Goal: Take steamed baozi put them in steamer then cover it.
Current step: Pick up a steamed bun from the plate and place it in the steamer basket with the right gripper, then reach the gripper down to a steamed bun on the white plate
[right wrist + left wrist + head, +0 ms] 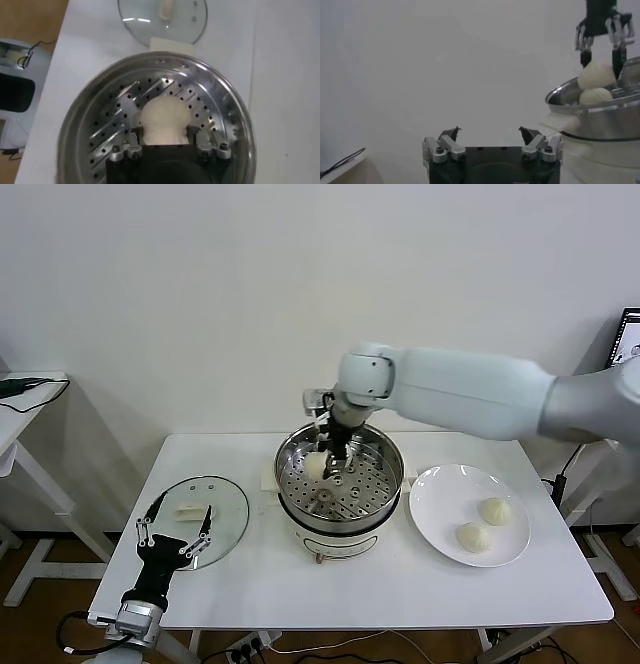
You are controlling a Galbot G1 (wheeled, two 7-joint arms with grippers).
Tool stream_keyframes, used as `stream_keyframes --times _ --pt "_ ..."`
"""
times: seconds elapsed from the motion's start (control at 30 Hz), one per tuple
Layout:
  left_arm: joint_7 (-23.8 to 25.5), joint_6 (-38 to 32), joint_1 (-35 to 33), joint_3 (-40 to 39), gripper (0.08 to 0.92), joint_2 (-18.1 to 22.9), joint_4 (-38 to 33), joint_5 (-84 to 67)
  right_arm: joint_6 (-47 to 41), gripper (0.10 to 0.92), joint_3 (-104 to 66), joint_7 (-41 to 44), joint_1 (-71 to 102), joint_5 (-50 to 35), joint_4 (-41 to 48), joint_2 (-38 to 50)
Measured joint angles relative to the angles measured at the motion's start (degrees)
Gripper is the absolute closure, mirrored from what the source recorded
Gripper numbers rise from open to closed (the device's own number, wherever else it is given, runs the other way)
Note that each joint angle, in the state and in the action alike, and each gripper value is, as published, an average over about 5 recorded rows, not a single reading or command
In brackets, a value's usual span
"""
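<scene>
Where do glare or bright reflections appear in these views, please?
Right wrist view: white streaks of glare on the glass cover and shine on the steamer rim. Head view: the steamer wall mirrors the room. Left wrist view: a bright band along the steamer rim.

A lab: bare white wall [200, 284], white folding table [250, 584], monitor [629, 334].

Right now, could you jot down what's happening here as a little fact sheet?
Right claw: over the steamer, shut on a baozi
Baozi in steamer: one visible in the left wrist view
Baozi on plate: two
Cover: flat on the table, off the steamer
Left claw: open, idle near the cover
</scene>
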State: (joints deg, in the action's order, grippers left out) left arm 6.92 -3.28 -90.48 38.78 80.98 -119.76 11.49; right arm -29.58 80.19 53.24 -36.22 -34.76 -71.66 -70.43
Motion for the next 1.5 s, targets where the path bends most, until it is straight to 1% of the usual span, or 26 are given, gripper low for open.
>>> stream_keyframes --times 0.17,0.27,0.43,0.5,0.67,0.83,1.1,1.33,1.5 --pt "0.0 -0.1 0.0 -0.1 0.177 0.0 0.2 0.0 0.1 0.405 -0.7 0.0 2.7 1.5 3.3 -2.9" --pt "0.0 -0.1 -0.1 0.0 0.177 0.0 0.2 0.0 0.2 0.361 -1.2 0.0 4.1 2.3 4.8 -4.1" --pt "0.1 -0.2 -0.2 0.2 0.177 -0.1 0.2 -0.1 0.4 0.235 -1.7 0.1 5.3 2.9 5.9 -4.8" --pt "0.1 -0.2 -0.2 0.1 0.177 -0.1 0.2 -0.1 0.5 0.212 -2.0 0.3 5.5 3.0 5.9 -4.7" --pt "0.1 -0.1 -0.3 0.0 0.177 0.0 0.4 -0.1 0.9 0.203 -2.8 1.1 5.1 2.9 4.2 -2.4" --pt "0.0 0.1 -0.6 -0.4 0.177 0.1 -0.2 0.0 1.7 0.203 -2.9 3.1 1.9 2.3 -0.5 4.1" --pt "-0.2 0.6 -1.0 -1.0 0.177 0.3 -1.4 0.4 5.6 0.203 -2.1 9.8 -4.5 4.2 -8.1 19.2" --pt "-0.4 0.6 -1.5 -1.4 0.177 0.8 -2.3 0.9 11.3 0.203 -3.2 16.2 -4.1 11.5 -11.2 32.0" --pt "-0.4 0.6 -1.6 -1.6 0.177 1.0 -2.4 1.1 14.8 0.203 -8.1 18.6 2.5 18.6 -11.4 37.8"
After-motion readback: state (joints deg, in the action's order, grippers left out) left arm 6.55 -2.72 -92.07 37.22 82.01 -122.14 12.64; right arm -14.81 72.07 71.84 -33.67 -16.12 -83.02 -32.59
